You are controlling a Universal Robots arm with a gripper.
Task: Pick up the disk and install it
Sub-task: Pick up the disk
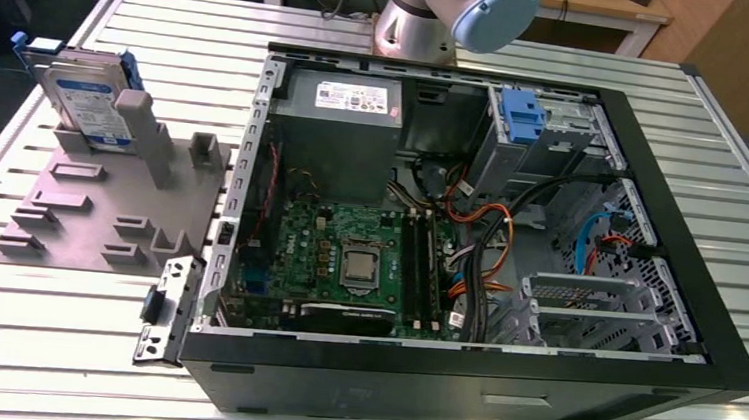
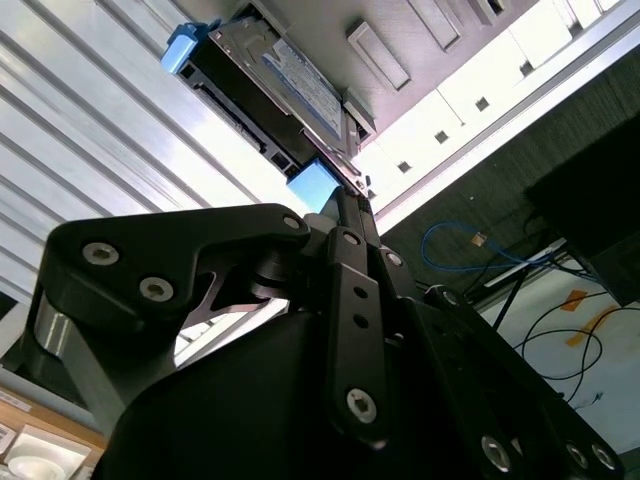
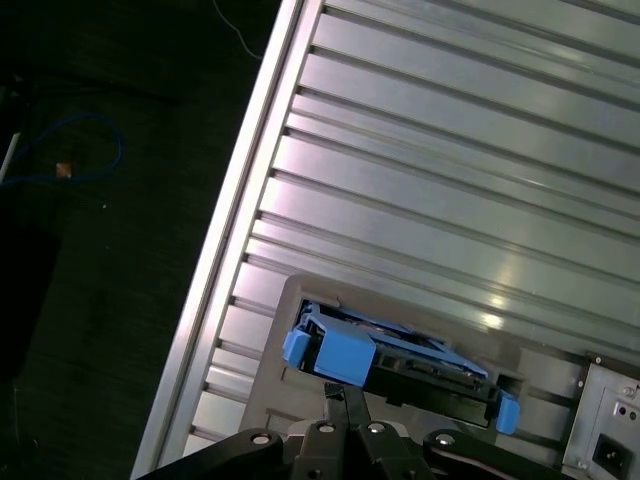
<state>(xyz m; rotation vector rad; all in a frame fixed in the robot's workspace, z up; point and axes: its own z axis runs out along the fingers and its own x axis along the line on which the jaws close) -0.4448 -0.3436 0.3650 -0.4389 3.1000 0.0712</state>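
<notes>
Open black computer case point(image 1: 468, 388) on ribbed metal table point(image 1: 56, 345). Inside: green motherboard point(image 1: 344, 258), grey power supply point(image 1: 342, 117), blue clip point(image 1: 521, 116) in a drive bay, orange cables point(image 1: 481, 223). Just beside, toward the exterior view's left, grey slotted fixture plate point(image 1: 79, 227).

Exterior view: high up, looking steeply down across the slatted table point(image 1: 56, 345) onto the whole open computer case point(image 1: 469, 378). Both wrist views: close in, looking past the gripper point(image 2: 350, 192) at the disk point(image 3: 405, 365). Shared by all three: disk, grey stand point(image 1: 93, 218), table.
</notes>
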